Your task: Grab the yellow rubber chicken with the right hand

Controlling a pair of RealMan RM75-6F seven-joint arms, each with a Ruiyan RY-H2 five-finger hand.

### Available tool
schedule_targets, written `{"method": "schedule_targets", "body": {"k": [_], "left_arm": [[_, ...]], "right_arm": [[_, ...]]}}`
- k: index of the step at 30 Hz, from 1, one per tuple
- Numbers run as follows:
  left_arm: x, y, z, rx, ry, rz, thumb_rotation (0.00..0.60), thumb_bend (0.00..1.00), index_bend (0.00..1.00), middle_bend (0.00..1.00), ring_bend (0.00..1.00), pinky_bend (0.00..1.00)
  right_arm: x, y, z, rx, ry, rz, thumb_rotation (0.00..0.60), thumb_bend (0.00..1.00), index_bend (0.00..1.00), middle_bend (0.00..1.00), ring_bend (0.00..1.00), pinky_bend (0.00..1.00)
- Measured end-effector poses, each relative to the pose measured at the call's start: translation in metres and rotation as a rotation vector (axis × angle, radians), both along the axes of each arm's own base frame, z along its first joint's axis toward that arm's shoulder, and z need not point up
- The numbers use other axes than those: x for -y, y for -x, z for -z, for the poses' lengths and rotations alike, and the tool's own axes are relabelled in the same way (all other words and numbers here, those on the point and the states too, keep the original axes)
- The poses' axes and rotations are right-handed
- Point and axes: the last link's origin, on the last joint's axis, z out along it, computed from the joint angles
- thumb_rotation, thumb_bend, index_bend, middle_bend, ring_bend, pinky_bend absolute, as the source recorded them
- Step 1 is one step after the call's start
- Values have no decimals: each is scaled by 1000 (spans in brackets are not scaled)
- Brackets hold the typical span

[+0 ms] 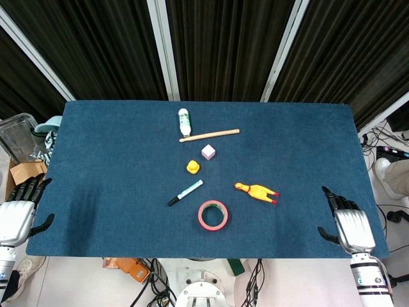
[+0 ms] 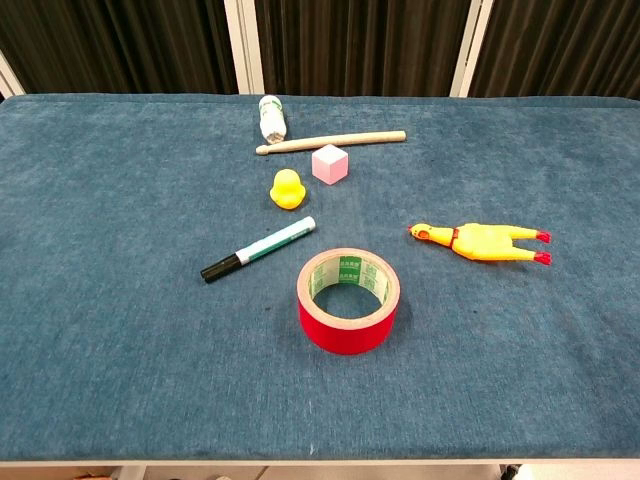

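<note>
The yellow rubber chicken (image 1: 256, 192) (image 2: 483, 241) lies flat on the blue table, head to the left and red feet to the right. My right hand (image 1: 346, 225) hovers over the table's near right corner, well to the right of the chicken, fingers spread and holding nothing. Off the table's near left corner is my left hand (image 1: 19, 208), also empty with its fingers apart. Neither hand shows in the chest view.
A red tape roll (image 1: 213, 215) (image 2: 348, 300) sits just left of and nearer than the chicken. Further left and back lie a marker (image 1: 185, 192), a small yellow duck (image 1: 192, 167), a pink cube (image 1: 208, 151), a wooden stick (image 1: 209, 135) and a white bottle (image 1: 184, 121).
</note>
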Motion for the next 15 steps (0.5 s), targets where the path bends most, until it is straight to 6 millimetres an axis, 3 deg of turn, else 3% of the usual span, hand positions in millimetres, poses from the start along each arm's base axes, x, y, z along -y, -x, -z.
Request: {"method": "schedule_targets", "body": {"k": [15], "left_arm": [[-1,1,-1,3,-3,-2,600,295,96,0,3,117]], "right_arm": [[68,-33,66,-1,-103,-1,600,218,69,278,229,315]]}}
